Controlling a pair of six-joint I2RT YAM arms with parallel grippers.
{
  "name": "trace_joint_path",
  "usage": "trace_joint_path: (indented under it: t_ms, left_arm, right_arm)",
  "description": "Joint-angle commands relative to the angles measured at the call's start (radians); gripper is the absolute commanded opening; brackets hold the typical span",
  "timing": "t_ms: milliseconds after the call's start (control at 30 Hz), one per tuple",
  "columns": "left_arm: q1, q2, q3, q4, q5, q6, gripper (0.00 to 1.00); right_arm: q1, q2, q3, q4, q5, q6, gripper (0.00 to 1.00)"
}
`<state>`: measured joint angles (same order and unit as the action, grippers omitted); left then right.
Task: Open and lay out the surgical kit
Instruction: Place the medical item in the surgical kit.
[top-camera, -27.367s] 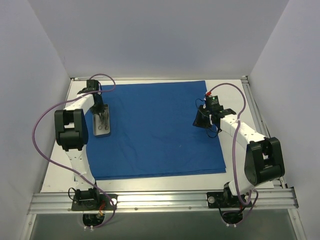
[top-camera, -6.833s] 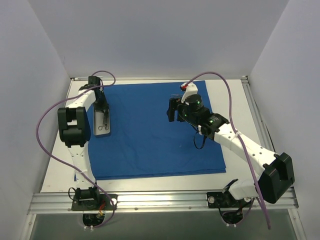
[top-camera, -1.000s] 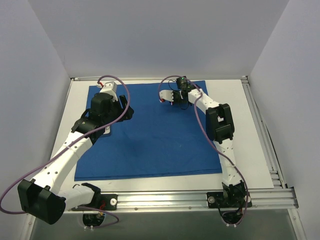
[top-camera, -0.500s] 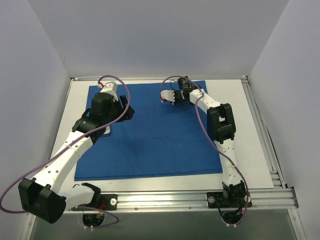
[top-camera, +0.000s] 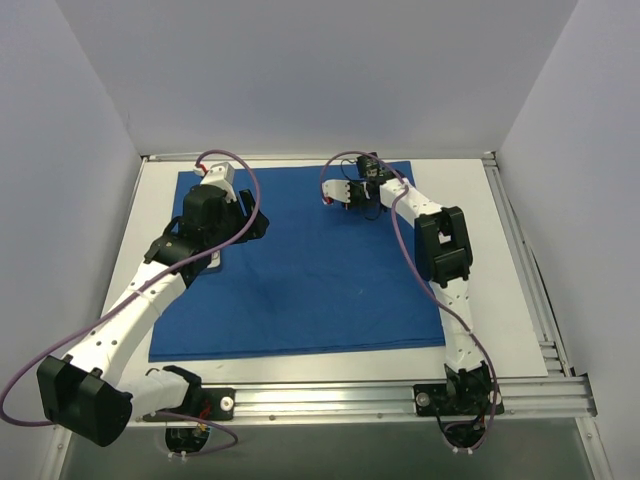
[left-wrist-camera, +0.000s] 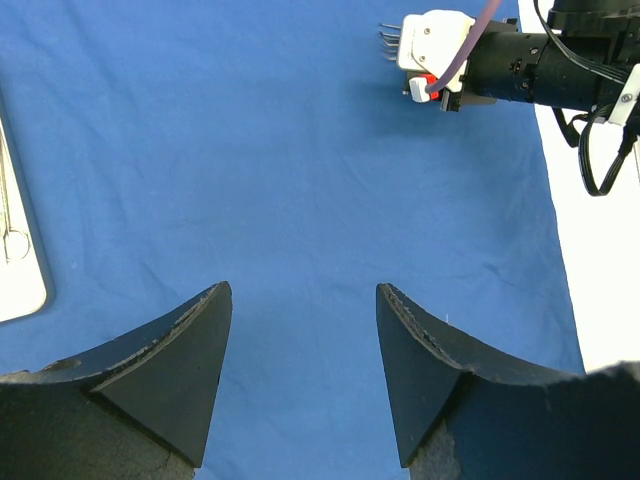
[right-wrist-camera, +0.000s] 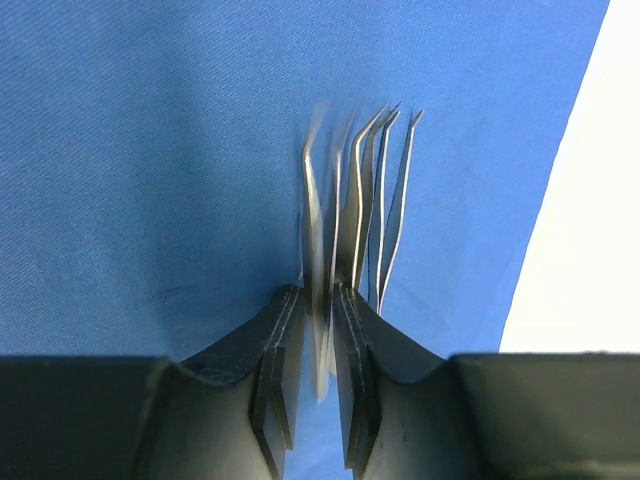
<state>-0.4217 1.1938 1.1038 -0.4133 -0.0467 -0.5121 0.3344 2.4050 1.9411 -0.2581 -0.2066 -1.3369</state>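
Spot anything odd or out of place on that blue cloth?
The thin metal tweezers are bunched in an overlapping fan at the right gripper over the royal-blue cloth sheet, not laid out singly. One between the fingers looks blurred.

The cloth (top-camera: 320, 280) is plain royal blue, unpatterned. On it the tweezers (right-wrist-camera: 362, 190) gleam silver; at its left edge sits a white tray (left-wrist-camera: 25, 285). Beyond it, white table (top-camera: 490, 300), purple cable (left-wrist-camera: 472, 38).

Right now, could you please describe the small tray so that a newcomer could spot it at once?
Start at the blue cloth spread across the white table. Near its left edge, partly under the left arm, lies the tray. It is the only pale, flat rectangle on the cloth, with a thin ring-handled instrument in it.
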Motion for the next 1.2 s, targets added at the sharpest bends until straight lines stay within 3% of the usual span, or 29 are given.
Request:
trace_joint_path:
  t_ms: [0, 467, 967, 1167]
  left_arm:
    - [0.008, 0.001, 0.018, 0.044, 0.011, 0.001, 0.68]
    - [0.008, -0.002, 0.018, 0.047, 0.013, 0.0, 0.68]
    - [0.015, -0.011, 0.002, 0.047, 0.011, -0.008, 0.68]
    - [0.055, 0.007, 0.031, 0.01, 0.027, -0.011, 0.68]
  right_arm:
    - [-0.011, -0.044, -0.031, -0.084, 0.006, 0.01, 0.21]
    - [-0.003, -0.067, -0.044, -0.081, 0.009, 0.018, 0.22]
    - [-0.001, -0.155, -0.145, 0.069, -0.019, 0.064, 0.3]
    - [0.0, -0.24, -0.199, 0.206, -0.008, 0.178, 0.44]
